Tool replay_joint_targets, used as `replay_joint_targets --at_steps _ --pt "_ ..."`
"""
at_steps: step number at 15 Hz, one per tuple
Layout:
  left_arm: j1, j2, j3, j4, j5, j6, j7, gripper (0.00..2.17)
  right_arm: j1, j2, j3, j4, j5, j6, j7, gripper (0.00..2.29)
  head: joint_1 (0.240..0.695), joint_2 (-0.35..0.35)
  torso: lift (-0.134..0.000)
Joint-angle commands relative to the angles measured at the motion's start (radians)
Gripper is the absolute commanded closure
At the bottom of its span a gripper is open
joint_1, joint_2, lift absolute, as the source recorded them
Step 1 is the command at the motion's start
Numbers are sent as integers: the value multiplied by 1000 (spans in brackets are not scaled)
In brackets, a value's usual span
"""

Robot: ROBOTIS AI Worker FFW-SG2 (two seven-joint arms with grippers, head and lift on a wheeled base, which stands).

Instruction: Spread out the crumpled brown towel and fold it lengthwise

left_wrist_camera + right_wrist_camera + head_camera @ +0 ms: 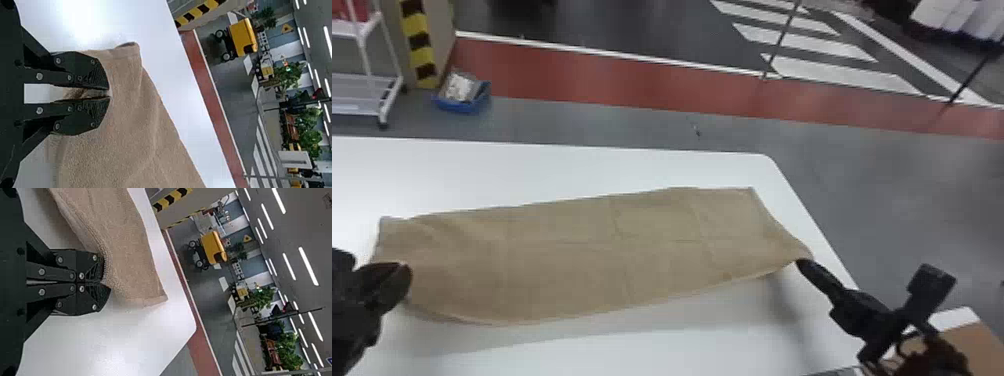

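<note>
Fingers, flat and black, are closed together on the left gripper [401, 280], with cloth caught between them at the near left corner of the crumple-edged, light brown fabric towel [572, 250]. The right gripper [803, 264], also black, has its fingers closed too, their tips pinching the towel's near right corner. The towel stretches between them as a long, wide band, mostly smooth, with soft creases toward its left end; its near edge is raised, with a shadow below on the smooth white surface [532, 170]. Past the surface's far edge, on the grey floor, sit a blue open bin [457, 106] with things inside and, to its left, a white wheeled rack [352, 92]. Behind them are a yellow-and-black striped post [419, 50] and a brick-red floor band [582, 70]. Farther off, white bars [832, 72] cross dark grey flooring.
</note>
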Motion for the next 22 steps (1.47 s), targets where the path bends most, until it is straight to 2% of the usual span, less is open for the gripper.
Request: replay_joint_targets --at_steps 1,4,6,7,10,13,17,18,20,21,22 --pt "27 0 83 -51 80 0 3 1241 -13 -6 -33 -50 -5 64 0 1656 695 -312 -123" --pt "29 2 174 -112 192 3 6 1241 -68 -29 -80 -96 -16 184 -4 1656 695 -287 -123" --pt "-27 14 194 -103 257 3 3 1244 -165 -77 -67 -78 7 267 -9 1656 695 -281 -123" --pt "-62 12 192 -83 263 3 3 1244 -217 -95 -34 -49 35 291 -12 1656 695 -277 -123" --pt "-174 12 183 -3 304 3 2 1349 -361 -111 76 11 111 331 -16 1656 695 -244 -123" --pt "-336 21 171 115 336 3 0 1349 -565 -120 193 164 179 328 -24 1656 695 -188 -123" --pt "-542 49 157 280 405 0 -28 1349 -812 -117 278 382 225 288 -30 1656 604 -129 -123" --pt "-614 49 145 334 412 -13 -31 1345 -878 -115 292 445 236 254 -29 1656 562 -113 -123" --pt "-737 51 112 417 428 -19 -43 1349 -984 -111 294 549 259 205 -29 1656 521 -102 -123" --pt "-789 51 102 440 431 -19 -49 1349 -1022 -109 285 588 253 190 -23 1656 470 -99 -123" --pt "-835 49 88 460 433 -19 -49 1349 -1061 -109 277 626 246 169 -15 1656 446 -101 -123"
